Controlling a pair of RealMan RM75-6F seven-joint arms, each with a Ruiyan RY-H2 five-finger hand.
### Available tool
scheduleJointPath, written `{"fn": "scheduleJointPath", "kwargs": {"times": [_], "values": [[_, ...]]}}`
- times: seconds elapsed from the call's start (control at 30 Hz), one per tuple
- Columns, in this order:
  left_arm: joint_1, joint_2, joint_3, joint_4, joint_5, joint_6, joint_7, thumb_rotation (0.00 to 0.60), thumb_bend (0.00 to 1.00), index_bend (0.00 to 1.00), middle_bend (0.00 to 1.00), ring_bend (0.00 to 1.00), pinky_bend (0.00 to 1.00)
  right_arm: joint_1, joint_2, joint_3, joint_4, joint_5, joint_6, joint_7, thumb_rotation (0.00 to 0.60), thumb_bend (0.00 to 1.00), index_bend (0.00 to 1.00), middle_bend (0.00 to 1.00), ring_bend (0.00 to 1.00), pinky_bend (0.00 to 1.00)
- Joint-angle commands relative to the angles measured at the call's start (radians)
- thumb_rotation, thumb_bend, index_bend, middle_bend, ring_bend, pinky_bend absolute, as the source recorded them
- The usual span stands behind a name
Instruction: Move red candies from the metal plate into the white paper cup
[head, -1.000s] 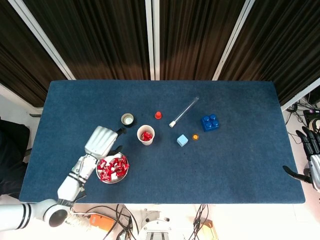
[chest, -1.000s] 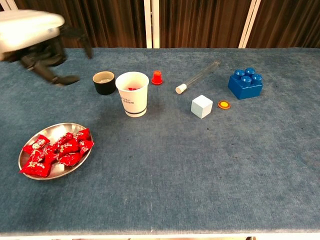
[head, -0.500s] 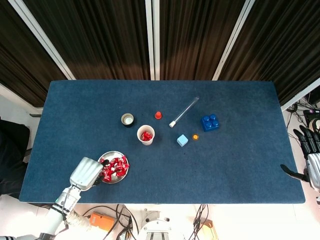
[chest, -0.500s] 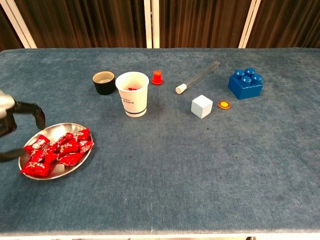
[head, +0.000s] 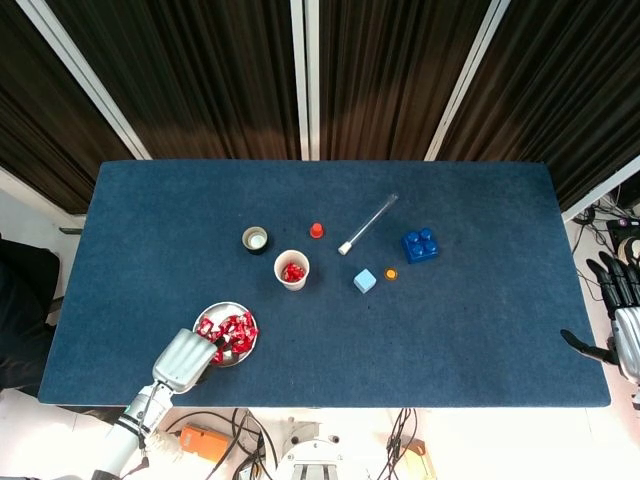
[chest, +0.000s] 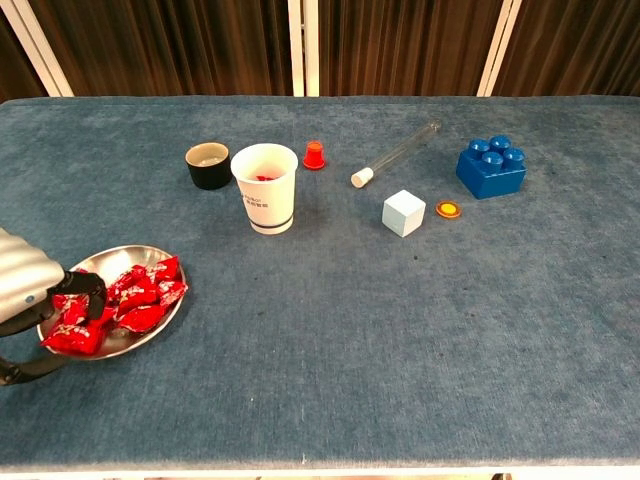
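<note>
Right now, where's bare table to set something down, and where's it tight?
Free: the wide stretch of table in front of the light blue cube and blue brick, out to the right edge. Also the far strip behind the black cup. Tight: around the white paper cup, and the near-left corner, where the left hand is at the metal plate.

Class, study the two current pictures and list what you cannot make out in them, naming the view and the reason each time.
1. Whether the left hand holds a red candy: its fingers cover the pile in both views.
2. Candy count in the white paper cup: too small in head view, rim hides it in chest view.
3. Right hand: cut off by the head view edge.
4. Print on the cup: too small.
</note>
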Motion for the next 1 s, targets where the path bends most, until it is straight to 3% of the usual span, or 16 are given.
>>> {"fn": "scheduleJointPath", "kwargs": {"times": [0.03,1.0], "values": [[0.009,-0.005,-0.008,0.006,-0.012,-0.005,0.01,0.6,0.25,0.41,0.92,0.83,0.83,0.001,0.001,0.001,-0.002,0.0,0.0,-0.002,0.6,0.28,0.0,0.03,0.0,0.0],[0.01,0.039,-0.071,-0.062,-0.078,-0.081,-0.007,0.6,0.27,0.43,0.92,0.83,0.83,-0.001,-0.01,0.0,0.016,0.007,-0.002,0.016,0.6,0.28,0.0,0.03,0.0,0.0]]}}
